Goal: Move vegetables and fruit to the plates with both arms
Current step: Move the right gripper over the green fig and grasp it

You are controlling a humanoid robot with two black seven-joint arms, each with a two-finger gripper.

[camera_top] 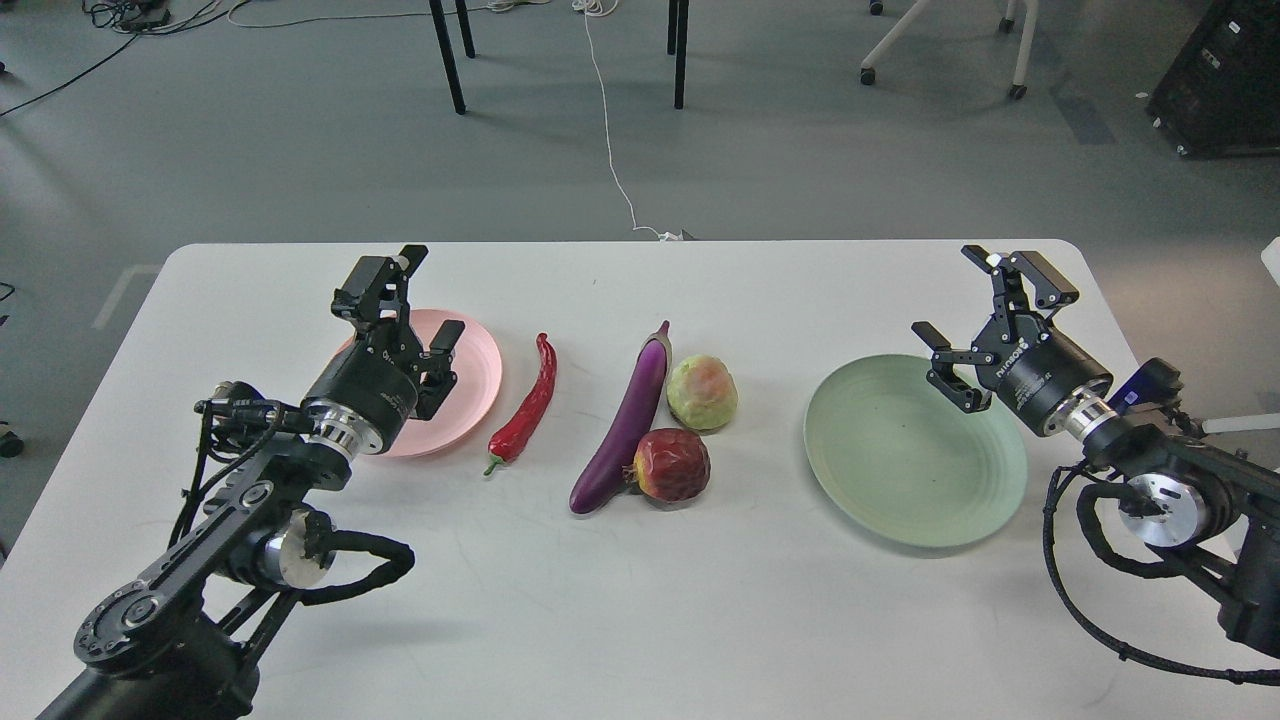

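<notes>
A pale pink plate lies at the left of the white table, a larger pale green plate at the right; both hold nothing. Between them lie a red chili pepper, a long purple eggplant, a yellow-green fruit with a pink blush and a dark red pomegranate touching the eggplant. My left gripper hovers over the pink plate, open and holding nothing. My right gripper is raised at the green plate's far right rim, also open with nothing in it.
The white table ends just beyond the grippers. On the grey floor behind it stand black chair legs, a white cable, a wheeled chair base and a black case.
</notes>
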